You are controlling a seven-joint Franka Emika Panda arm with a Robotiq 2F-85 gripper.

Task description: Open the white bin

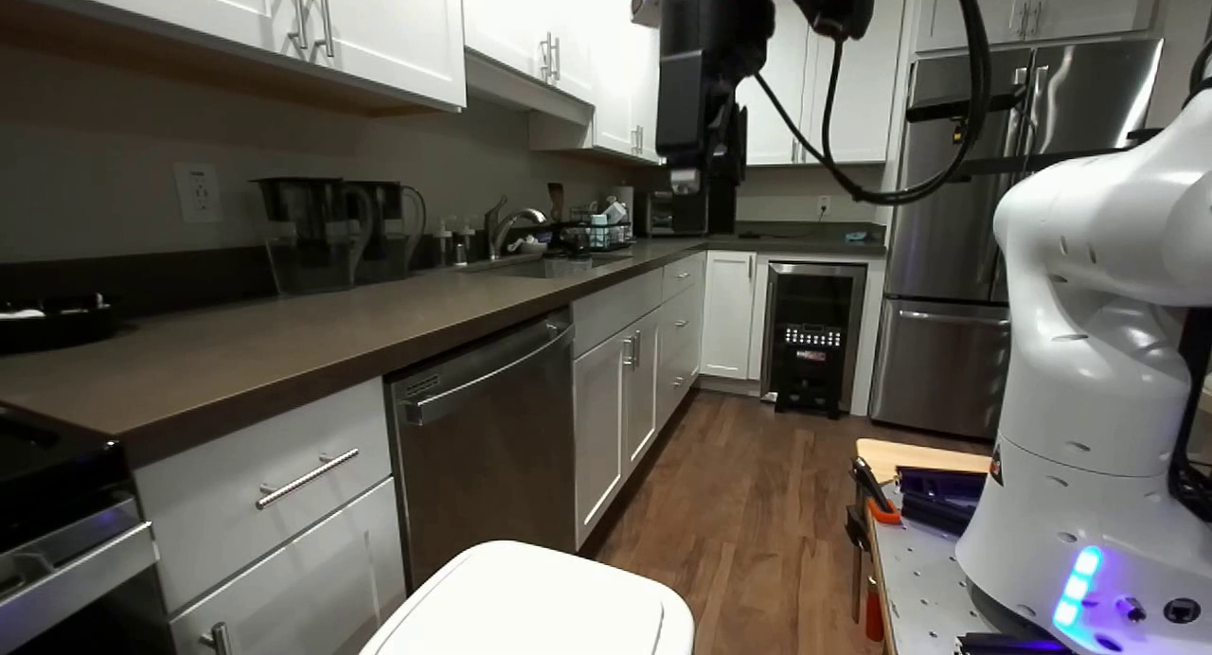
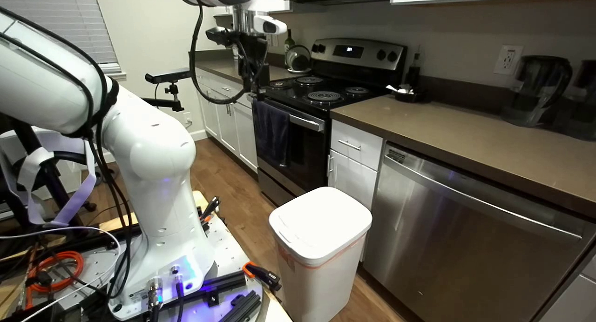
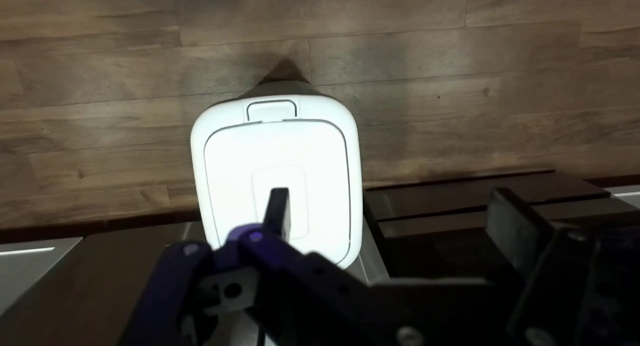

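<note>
White bin [image 2: 320,253] stands between robot [image 2: 156,173] and steel dishwasher [image 2: 458,247].

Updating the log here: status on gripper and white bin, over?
Gripper open, holding nothing, clear of white bin. Lid closed. Nothing seen blocking it.

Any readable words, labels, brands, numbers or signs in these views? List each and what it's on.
Nothing reads clearly.
Stove display: lit digits, too blurred.
Red marking on the black unit: too small.
Sticker on the robot base: too small.
Dark corner patch on the dishwasher: can't tell if vent or label.
Orange-tipped clamp: pale mark, too small.
White bin: no lettering visible in the wrist view.
</note>
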